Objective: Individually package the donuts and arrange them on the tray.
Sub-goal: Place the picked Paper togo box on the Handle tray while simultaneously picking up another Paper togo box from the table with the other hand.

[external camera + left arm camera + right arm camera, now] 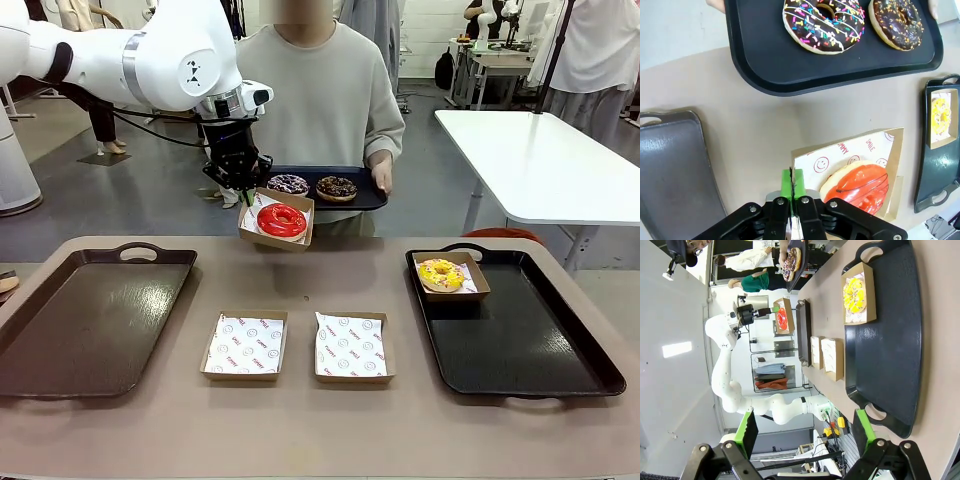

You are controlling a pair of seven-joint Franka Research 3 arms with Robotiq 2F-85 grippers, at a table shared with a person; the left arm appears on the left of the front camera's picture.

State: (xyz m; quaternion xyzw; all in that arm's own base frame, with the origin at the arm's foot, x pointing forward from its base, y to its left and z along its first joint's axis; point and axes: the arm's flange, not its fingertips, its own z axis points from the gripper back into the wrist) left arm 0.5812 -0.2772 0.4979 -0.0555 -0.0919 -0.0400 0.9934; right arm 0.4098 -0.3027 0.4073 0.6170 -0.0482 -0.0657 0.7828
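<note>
The left jaws grip the edge of a box [274, 242] holding the red donut [266, 221], above the tabletop [320, 285]. The right jaws hang released.

Left wrist view: I am reading red "SMILE" and a cut-off "UMMY", beside smiley faces, on the white liner paper [850, 152] under the red donut [860, 186].

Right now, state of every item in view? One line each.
Left hand: shut on the brown cardboard box, held in the air.
Glossy red ring donut: boxed, in the held box.
Yellow sprinkled ring donut: boxed, on the right black tray.
Two paper-lined cardboard boxes: empty, on the table.
Dark chocolate donut, purple sprinkled donut: unboxed, on the person's black tray.
Right hand: open, empty.
</note>
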